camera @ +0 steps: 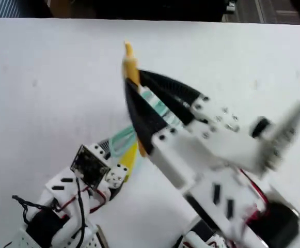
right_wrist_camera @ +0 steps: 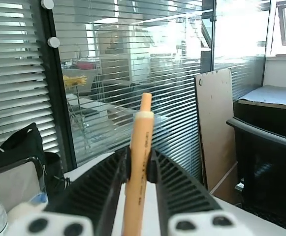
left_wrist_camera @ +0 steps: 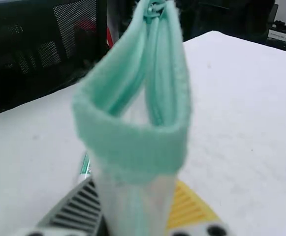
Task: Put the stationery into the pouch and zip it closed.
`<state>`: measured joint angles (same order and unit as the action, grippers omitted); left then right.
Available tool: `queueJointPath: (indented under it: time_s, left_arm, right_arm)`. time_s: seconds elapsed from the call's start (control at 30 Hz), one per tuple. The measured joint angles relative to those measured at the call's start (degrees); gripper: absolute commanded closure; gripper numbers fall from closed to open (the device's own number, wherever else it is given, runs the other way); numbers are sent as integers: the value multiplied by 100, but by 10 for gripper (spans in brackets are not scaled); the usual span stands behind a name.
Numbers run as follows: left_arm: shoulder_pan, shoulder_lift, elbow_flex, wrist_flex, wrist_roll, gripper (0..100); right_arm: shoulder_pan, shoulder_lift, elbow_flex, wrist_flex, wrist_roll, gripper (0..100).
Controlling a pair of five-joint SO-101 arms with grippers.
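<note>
R gripper (right_wrist_camera: pixel 139 152) is clamped on the orange pen (right_wrist_camera: pixel 143 123), whose end sticks out past the black fingers. L gripper (left_wrist_camera: pixel 133 201) pinches the mint pouch (left_wrist_camera: pixel 133 142), and I see its mouth gaping open. The pouch sits over the white table (camera: pixel 46 77), close to the R arm.

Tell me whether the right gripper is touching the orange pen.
Touching. The right wrist view shows the orange pen clamped in the right gripper, jaws pressed against both its sides.
</note>
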<state>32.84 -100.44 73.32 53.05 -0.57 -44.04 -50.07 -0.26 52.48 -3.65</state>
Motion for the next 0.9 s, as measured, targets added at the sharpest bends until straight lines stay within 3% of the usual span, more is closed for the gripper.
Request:
queueJointPath:
  time_s: [0.2,0.67,0.9]
  left_arm:
    - [-26,0,0,-114,18,976]
    - [-62,0,0,-114,26,976]
    - [-53,18,53,-105,26,976]
  right_arm:
    - [18,695,44,-958,0,982]
    - [18,123,422,-378,0,982]
    - [0,44,1380,-1213,0,982]
